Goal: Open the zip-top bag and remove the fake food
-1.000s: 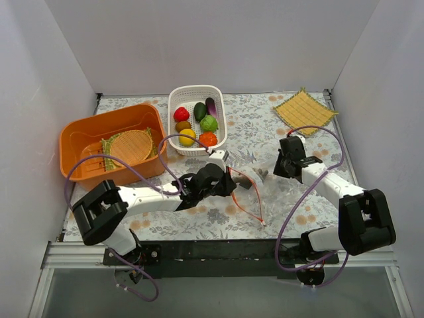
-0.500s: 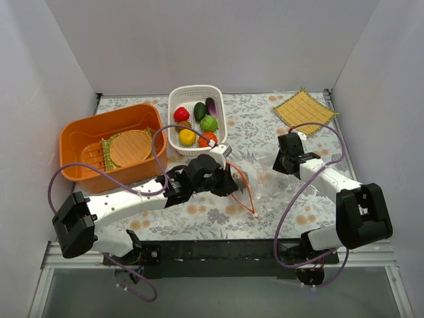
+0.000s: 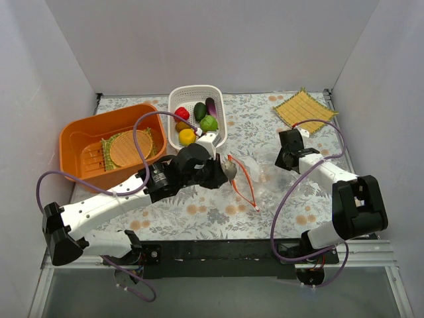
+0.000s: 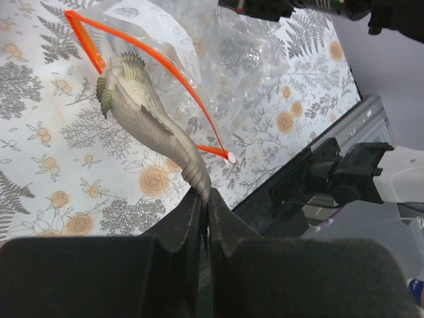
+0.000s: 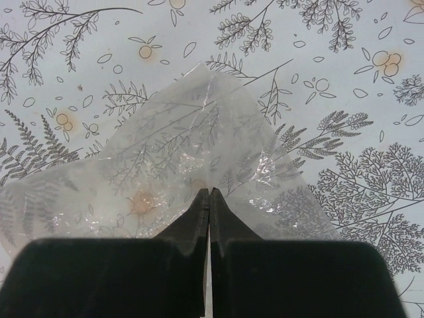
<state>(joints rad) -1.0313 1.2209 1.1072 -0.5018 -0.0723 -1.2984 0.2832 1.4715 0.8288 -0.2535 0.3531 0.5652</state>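
Observation:
The clear zip-top bag (image 3: 258,175) lies flat on the floral cloth, its orange-red zipper mouth (image 3: 242,187) gaping open toward my left arm. My left gripper (image 3: 224,172) is shut on the tail of a grey-brown fish-shaped piece of fake food (image 4: 147,114) and holds it just outside the bag mouth (image 4: 192,99), above the cloth. My right gripper (image 5: 209,192) is shut on the far edge of the bag (image 5: 185,156) and pins it. In the top view the right gripper (image 3: 283,161) is at the bag's right side.
A white basket (image 3: 218,136) at the back centre holds red, yellow, orange, green and purple toy pieces. An orange bin (image 3: 79,136) with a round woven mat stands at the left. A square yellow mat (image 3: 305,109) lies back right.
My left arm has risen, and the grey-brown piece has come out of the bag mouth with it. The right gripper has stayed on the bag.

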